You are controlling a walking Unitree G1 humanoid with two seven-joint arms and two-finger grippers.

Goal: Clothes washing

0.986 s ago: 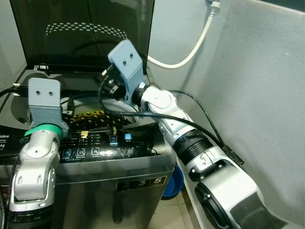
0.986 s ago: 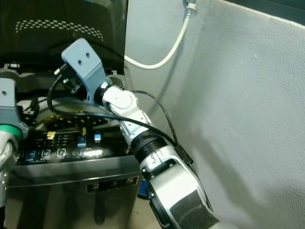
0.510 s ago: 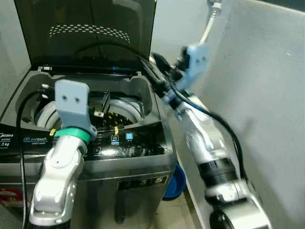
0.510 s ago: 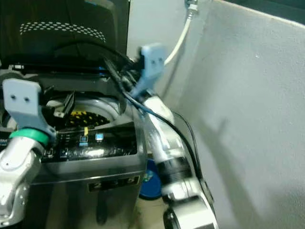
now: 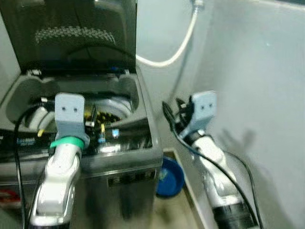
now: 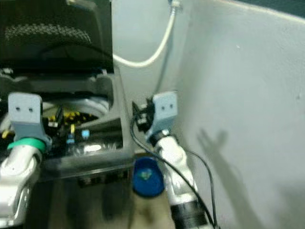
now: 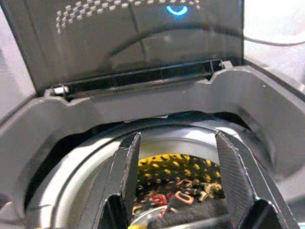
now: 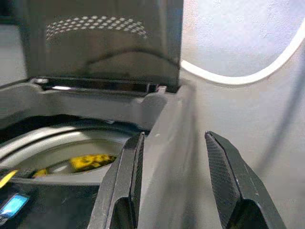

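The grey top-loading washing machine (image 5: 145,143) stands with its dark lid (image 5: 71,33) raised. Yellow and black clothes (image 7: 181,179) lie in the drum. My left gripper (image 7: 177,138) hovers open over the front of the drum opening, fingers pointing forward, about level, with nothing between them. My right gripper (image 8: 175,138) is open and empty, off the machine's right side, level with its top edge. In the left eye view the right wrist (image 5: 198,114) sits between the machine and the wall.
A lit control panel (image 5: 116,136) runs along the machine's front edge. A blue basin (image 5: 170,175) lies on the floor at the machine's right. A white hose (image 5: 176,52) hangs on the back wall. A grey wall (image 5: 257,71) closes in the right side.
My right arm has swung from over the drum out past the machine's right edge and dropped lower. The left gripper stays over the drum. The camera has shifted.
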